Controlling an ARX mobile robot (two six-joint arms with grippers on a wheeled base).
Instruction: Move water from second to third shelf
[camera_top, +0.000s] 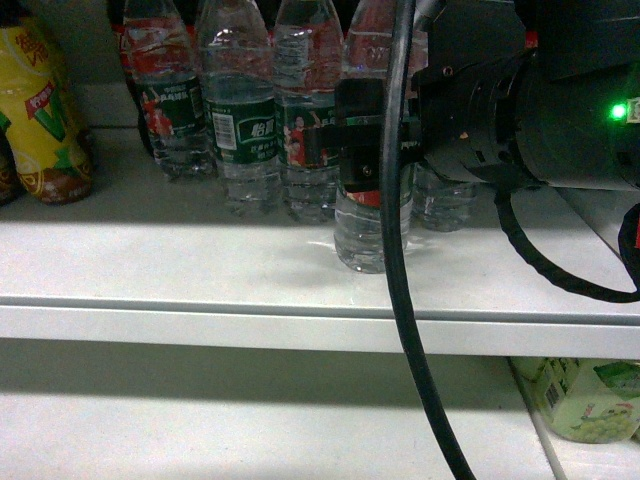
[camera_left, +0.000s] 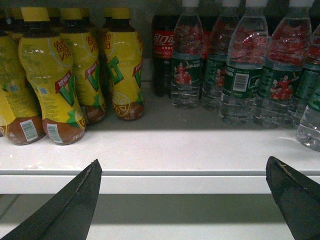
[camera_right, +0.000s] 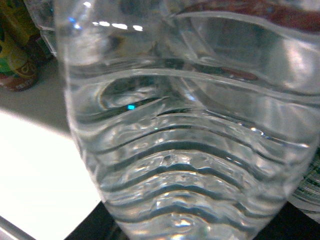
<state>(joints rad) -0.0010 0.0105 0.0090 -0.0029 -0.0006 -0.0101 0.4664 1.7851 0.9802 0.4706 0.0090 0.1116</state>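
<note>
clear water bottle (camera_top: 368, 235) clamped inside right gripper (camera_top: 358, 135), upright on shelf (camera_top: 200, 280).

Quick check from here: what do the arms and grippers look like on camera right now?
The right arm is a black, chunky, cylindrical housing with a lit green light, and thick black cables loop past it. The left gripper shows two matte black, wedge-shaped fingers tapering to points.

Yellow-labelled drink bottles (camera_left: 50, 75) stand in rows at the shelf's (camera_left: 160, 150) left; a dark cola bottle (camera_left: 162, 55) stands to the right of them.
</note>
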